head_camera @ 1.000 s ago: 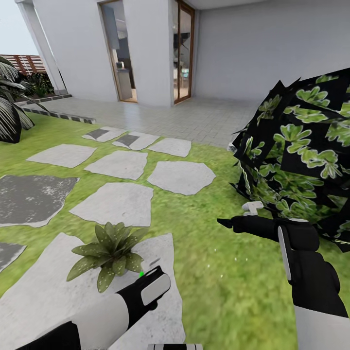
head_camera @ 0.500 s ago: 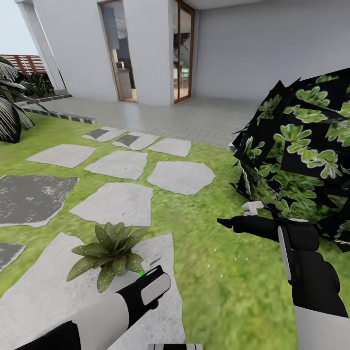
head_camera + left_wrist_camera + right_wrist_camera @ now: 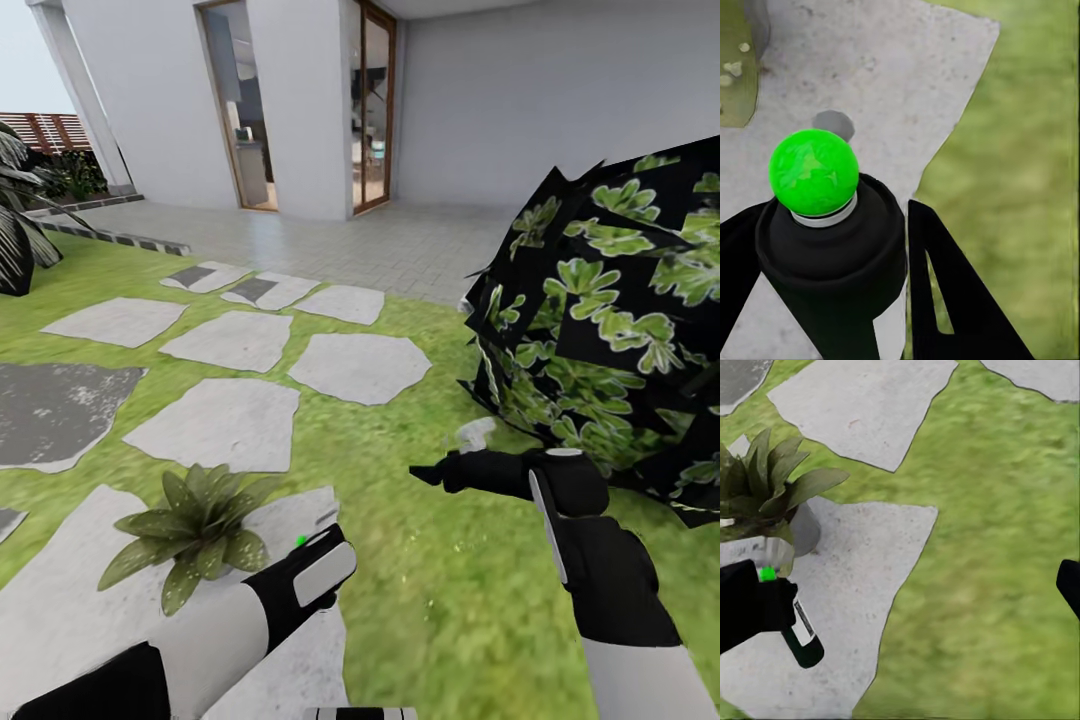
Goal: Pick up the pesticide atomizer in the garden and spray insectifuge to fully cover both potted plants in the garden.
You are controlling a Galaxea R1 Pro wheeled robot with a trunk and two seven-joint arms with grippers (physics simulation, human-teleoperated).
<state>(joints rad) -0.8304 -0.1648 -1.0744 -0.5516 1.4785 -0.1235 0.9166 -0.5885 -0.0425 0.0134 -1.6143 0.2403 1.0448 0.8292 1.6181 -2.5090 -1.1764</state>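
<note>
Garden lawn w/ grey stepping stones point(image 3: 220, 425); house wall far behind. Near left: potted plant point(image 3: 190, 530), low speckled rosette in small grey pot on a stone slab. Just right of it, left gripper point(image 3: 322, 530), jaws closed around the pesticide atomizer point(image 3: 801, 637): slim dark bottle, green tip point(image 3: 814, 171) showing. Bottle's long axis runs roughly upright, tip up; the plant lies left and slightly beyond the jaws, near but not touching. Left arm is clearly the nearer one. Further right, right gripper point(image 3: 430, 472) hovers over grass, carrying nothing; can't tell if jaws open. Far right: round dark bush point(image 3: 610, 330).
</note>
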